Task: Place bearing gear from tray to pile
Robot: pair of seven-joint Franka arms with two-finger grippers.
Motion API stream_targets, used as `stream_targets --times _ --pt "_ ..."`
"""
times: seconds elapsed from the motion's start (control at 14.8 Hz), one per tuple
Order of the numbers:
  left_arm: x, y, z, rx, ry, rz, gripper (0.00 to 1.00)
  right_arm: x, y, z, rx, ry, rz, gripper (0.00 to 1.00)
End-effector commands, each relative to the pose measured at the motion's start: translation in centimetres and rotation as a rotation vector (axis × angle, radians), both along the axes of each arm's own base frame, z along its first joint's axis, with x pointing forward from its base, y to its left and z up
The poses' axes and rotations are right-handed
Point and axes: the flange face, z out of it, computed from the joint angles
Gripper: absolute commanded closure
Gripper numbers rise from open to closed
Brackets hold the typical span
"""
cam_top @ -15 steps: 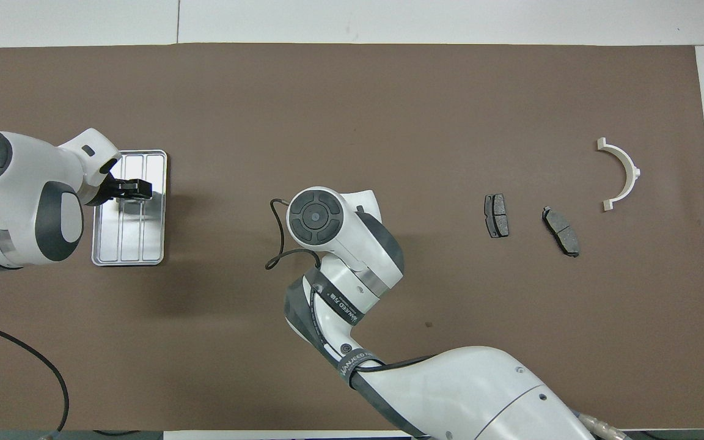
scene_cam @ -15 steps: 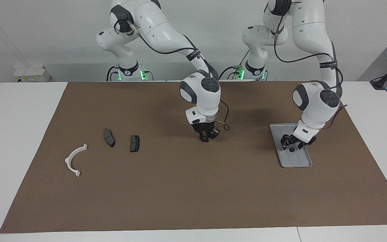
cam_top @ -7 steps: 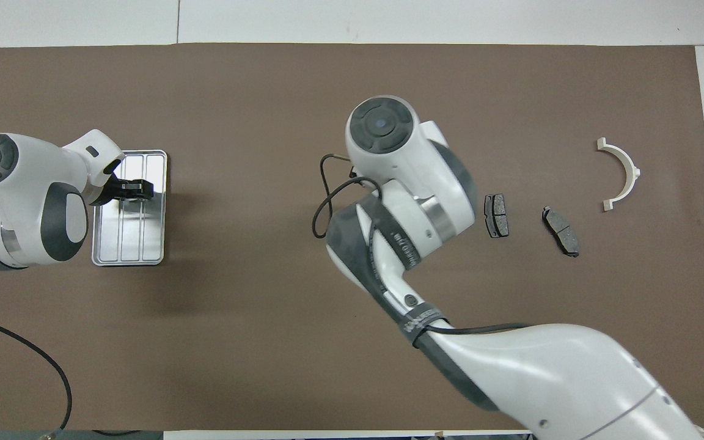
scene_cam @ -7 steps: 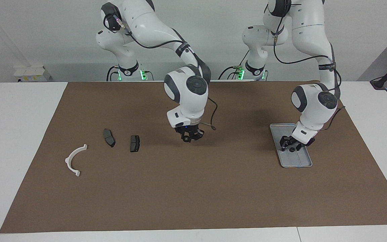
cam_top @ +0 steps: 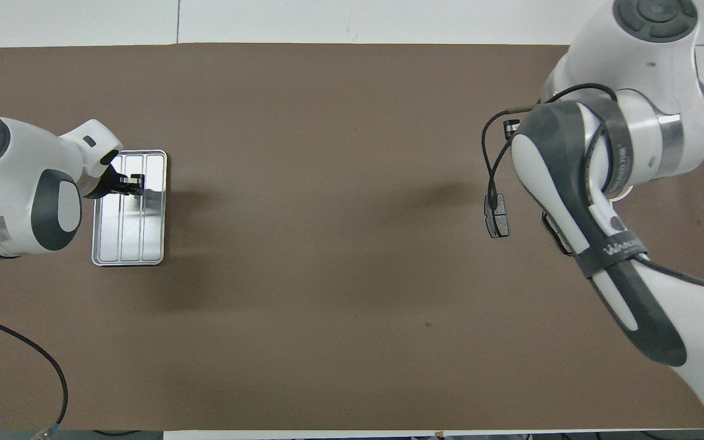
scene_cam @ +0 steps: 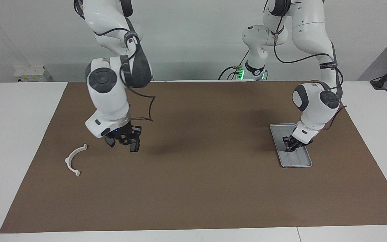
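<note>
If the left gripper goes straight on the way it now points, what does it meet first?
Most likely the tray. The left gripper points down over it, low above its ridged floor. Whether a small part lies under the fingertips cannot be told.

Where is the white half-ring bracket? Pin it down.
The white half-ring bracket lies on the brown mat at the right arm's end of the table, beside the right gripper in the facing view; the overhead view mostly hides it under that arm.
</note>
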Motion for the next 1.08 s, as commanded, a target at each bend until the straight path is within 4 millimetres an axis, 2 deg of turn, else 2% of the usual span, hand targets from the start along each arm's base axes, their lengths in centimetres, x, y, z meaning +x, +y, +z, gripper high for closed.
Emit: stream_targets --times 0.0,0.07,0.2,0.27,0.34,0.41,0.54,0.68,0.81,0.88,1.01 --pt "2.1 -4.5 7.6 -0.017 0.048 0.058 1.0 0.9 -5.3 -3.2 0.022 -0.024 0.107 1.0" --pt "2.1 -7.7 9.5 -0.017 0.054 0.101 1.0 1.0 -6.4 -4.7 0.023 -0.039 0.104 1.0" --pt "0.7 -15.1 11.2 -0.023 0.032 0.219 1.0 1.1 -7.4 -7.3 0.024 -0.069 0.095 1.0" --pt "-0.3 -19.0 11.3 -0.023 0.022 0.272 1.0 1.5 -7.9 -8.9 0.024 -0.071 0.091 1.0" --pt "-2.0 -24.0 11.1 -0.033 -0.006 0.323 1.0 1.9 -8.7 -10.0 0.023 -0.083 0.081 1.0" --pt "-3.7 -27.7 10.4 -0.037 -0.035 0.376 1.0 2.3 -9.3 -11.5 0.023 -0.092 0.076 1.0" --pt "-7.0 -33.3 9.1 -0.04 -0.081 0.404 1.0 2.9 -9.6 -13.8 0.023 -0.114 0.074 1.0" --pt "-8.7 -35.6 6.9 -0.038 -0.083 0.388 1.0 3.1 -9.8 -14.7 0.023 -0.115 0.072 1.0" --pt "-9.3 -37.1 3.3 -0.003 -0.093 0.385 1.0 3.4 -9.8 -15.8 0.023 -0.135 0.073 1.0" --pt "-9.7 -37.5 1.8 0.005 -0.104 0.392 1.0 3.4 -9.9 -16.0 0.024 -0.134 0.067 1.0" --pt "-10.6 -37.6 0.0 -0.002 -0.114 0.388 1.0 3.3 -10.1 -16.3 0.025 -0.128 0.063 1.0"
